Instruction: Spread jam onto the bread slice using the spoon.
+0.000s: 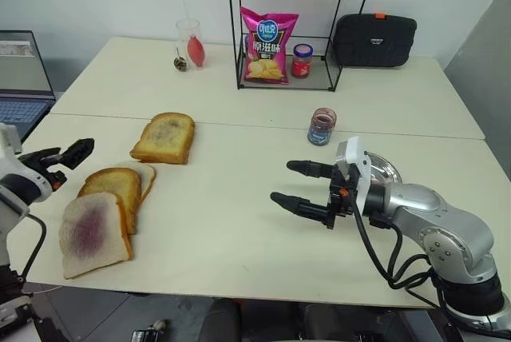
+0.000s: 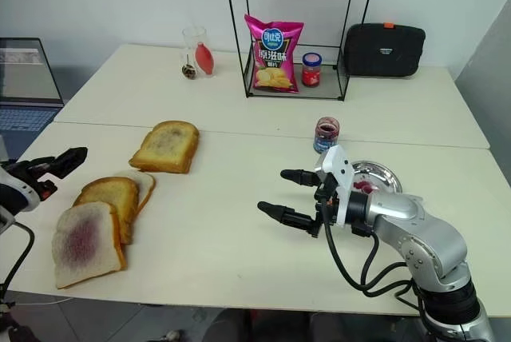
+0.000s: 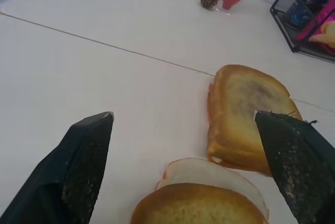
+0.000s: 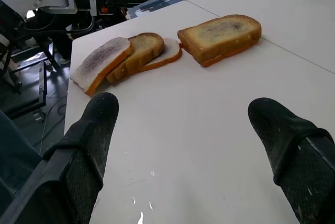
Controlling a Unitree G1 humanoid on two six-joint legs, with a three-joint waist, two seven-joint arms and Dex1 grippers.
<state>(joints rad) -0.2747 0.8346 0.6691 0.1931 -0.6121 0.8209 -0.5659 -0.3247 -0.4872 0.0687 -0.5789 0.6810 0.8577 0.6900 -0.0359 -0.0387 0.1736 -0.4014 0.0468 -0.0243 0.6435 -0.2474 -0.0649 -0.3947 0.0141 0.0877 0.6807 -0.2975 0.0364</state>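
Steel plate (image 2: 382, 172) half hidden behind right pincer (image 2: 289, 195), both pincers apart, empty.

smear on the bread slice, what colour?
Purple, faded toward the edges, at the centre of the bread slice. Clearest in the left eye view.

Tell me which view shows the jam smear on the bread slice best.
The left eye view: the bread slice lies face-up and near, its purple smear in full. The right eye view shows much the same. The right wrist view catches it far off, at a slant.
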